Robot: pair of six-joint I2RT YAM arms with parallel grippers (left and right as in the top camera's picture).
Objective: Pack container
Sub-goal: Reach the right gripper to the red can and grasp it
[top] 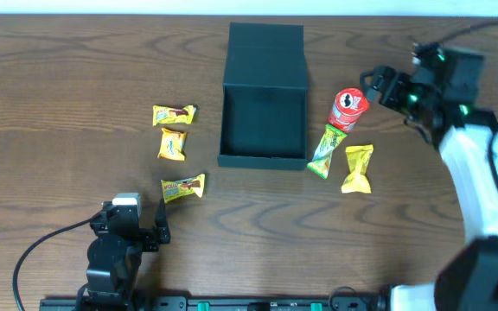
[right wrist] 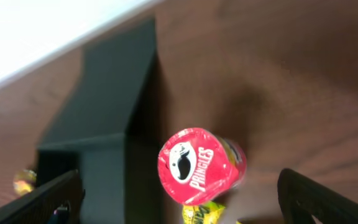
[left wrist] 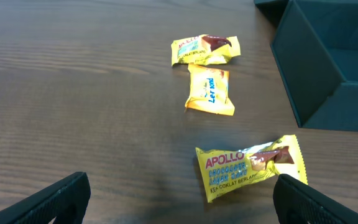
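Overhead, the container (top: 263, 159) stands open and looks empty, all snacks (top: 174, 143) lie on the surface (top: 59, 86), my left pincer (top: 157, 228) and right pincer (top: 373, 86) spread, holding nothing.

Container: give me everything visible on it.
The container is a dark teal-green square box, matte and cardboard-like, sitting upright on the wooden table near its middle. Its hinged lid, same colour, is open and swung back on the far side. The inside looks empty. A green packet lies by its front right corner; contact is unclear.
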